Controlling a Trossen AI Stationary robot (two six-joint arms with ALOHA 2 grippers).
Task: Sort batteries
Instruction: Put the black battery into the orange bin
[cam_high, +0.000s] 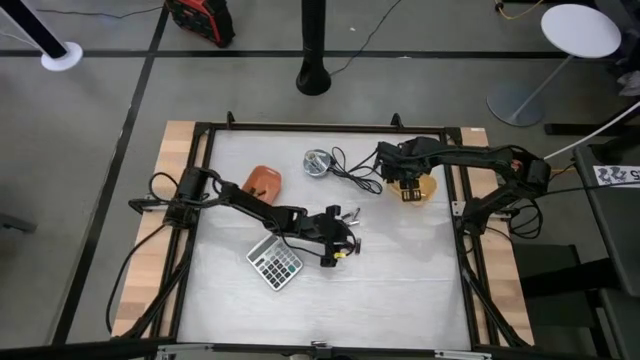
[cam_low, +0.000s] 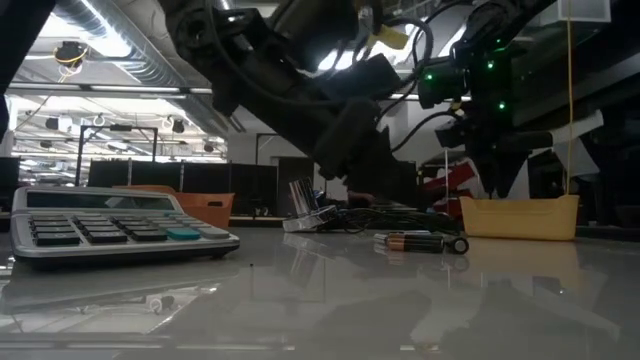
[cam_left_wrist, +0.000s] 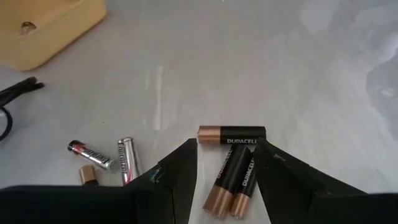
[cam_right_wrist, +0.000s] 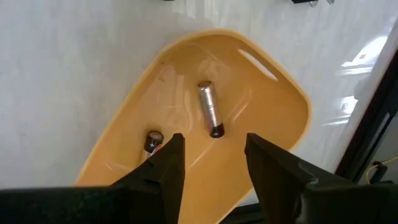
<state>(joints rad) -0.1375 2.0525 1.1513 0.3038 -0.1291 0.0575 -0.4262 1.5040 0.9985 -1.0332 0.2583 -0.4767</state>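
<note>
White tabletop (cam_high: 400, 280): right tool (cam_right_wrist: 211, 155) hangs released above yellow tray (cam_right_wrist: 273, 99) holding two batteries (cam_right_wrist: 209, 112). Left tool (cam_left_wrist: 225, 180), spread, straddles two Duracell cells (cam_left_wrist: 231, 177). Lower squarely; you must clench one only.

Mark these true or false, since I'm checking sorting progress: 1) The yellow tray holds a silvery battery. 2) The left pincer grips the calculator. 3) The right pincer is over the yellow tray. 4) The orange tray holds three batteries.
1) True: a silvery battery lies in the yellow tray.
2) False: the left pincer is open over black-and-copper batteries; the calculator lies apart.
3) True: the right pincer is open above it.
4) False: the orange tray shows none.
</note>
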